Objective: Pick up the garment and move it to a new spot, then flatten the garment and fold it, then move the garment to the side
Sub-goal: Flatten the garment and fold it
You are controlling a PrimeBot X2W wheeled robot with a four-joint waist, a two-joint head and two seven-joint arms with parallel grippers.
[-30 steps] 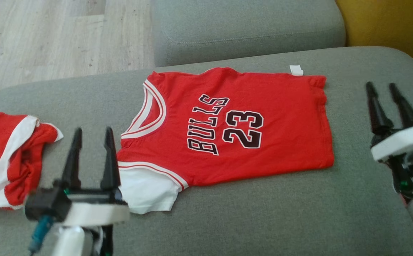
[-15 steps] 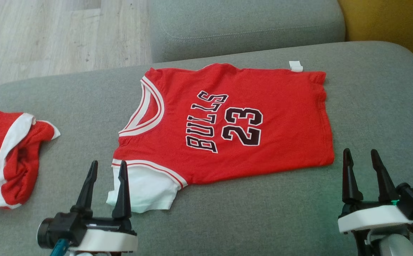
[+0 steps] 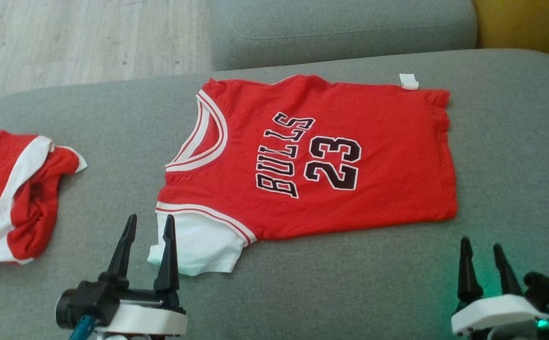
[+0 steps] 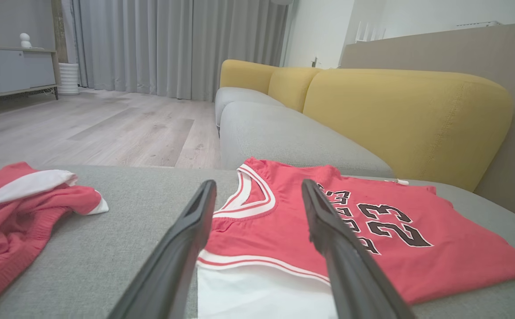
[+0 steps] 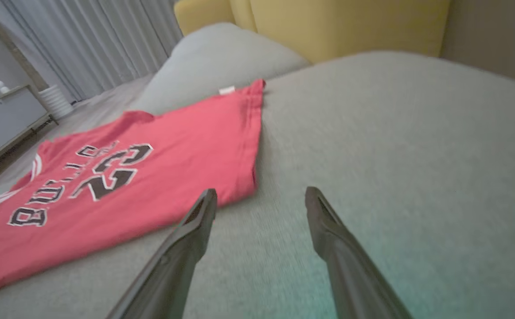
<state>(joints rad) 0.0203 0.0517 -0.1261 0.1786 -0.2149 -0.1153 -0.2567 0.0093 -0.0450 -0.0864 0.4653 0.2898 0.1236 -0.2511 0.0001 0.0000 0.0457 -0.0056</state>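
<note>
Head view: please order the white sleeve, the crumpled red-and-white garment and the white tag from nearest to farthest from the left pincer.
1. white sleeve, just right of the left pincer.
2. crumpled red-and-white garment, at the far left.
3. white tag, on the jersey at its far corner, upper right.

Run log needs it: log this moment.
jersey flat on sofa | left claw open by sleeve | right claw open, off jersey

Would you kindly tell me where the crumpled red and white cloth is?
In the head view the cloth lies bunched at the left edge of the grey cushion, apart from the jersey, left of the left gripper.
</note>
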